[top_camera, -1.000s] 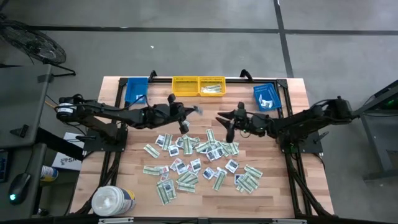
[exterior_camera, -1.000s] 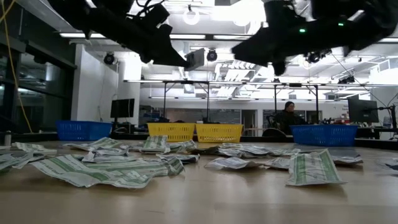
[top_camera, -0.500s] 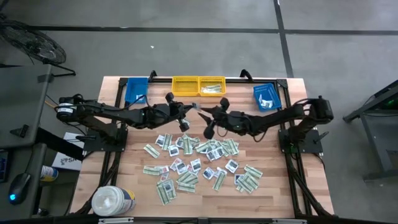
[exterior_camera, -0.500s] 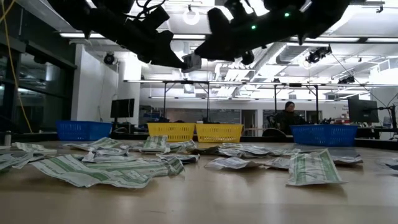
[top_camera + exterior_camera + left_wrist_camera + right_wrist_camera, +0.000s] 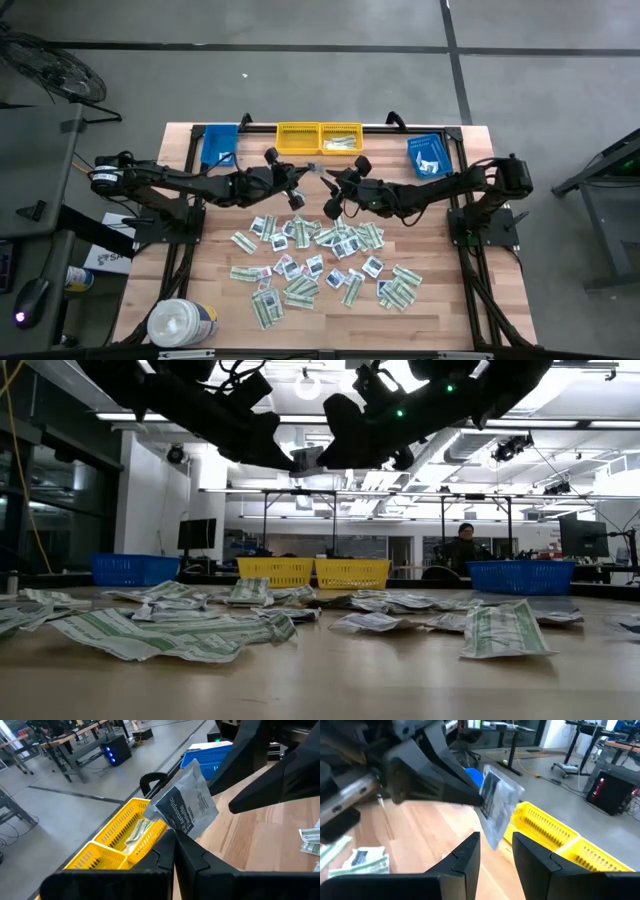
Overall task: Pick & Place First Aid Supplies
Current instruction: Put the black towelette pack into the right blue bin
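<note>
My left gripper (image 5: 303, 180) hangs over the table's far middle, shut on a small white packet with dark print (image 5: 183, 808), one of the first aid supplies. My right gripper (image 5: 495, 851) faces it from the right, open. Its two fingers stand either side of the packet's free edge (image 5: 493, 837); whether they touch it, I cannot tell. In the low view the packet (image 5: 307, 458) shows between the two dark hands, high above the table. Many more packets (image 5: 320, 262) lie flat in a loose heap on the wood. My left gripper pinches the packet by one corner (image 5: 176, 831) between its two fingertips. The fingers reach nearly level from the table's left. The packet sticks out past the fingertips, tilted, and is lifted clear of the table.
Two yellow bins (image 5: 320, 138) stand at the far edge, the right one with green strips inside. Blue bins (image 5: 220, 146) (image 5: 430, 156) flank them. A big white round tub (image 5: 180, 322) stands at the near left corner. A person (image 5: 464, 545) sits in the room behind.
My right gripper has swung toward the table's left, rolling as it went. It now stands right in front of the left gripper and the packet. My left gripper has stayed in place with the packet.
</note>
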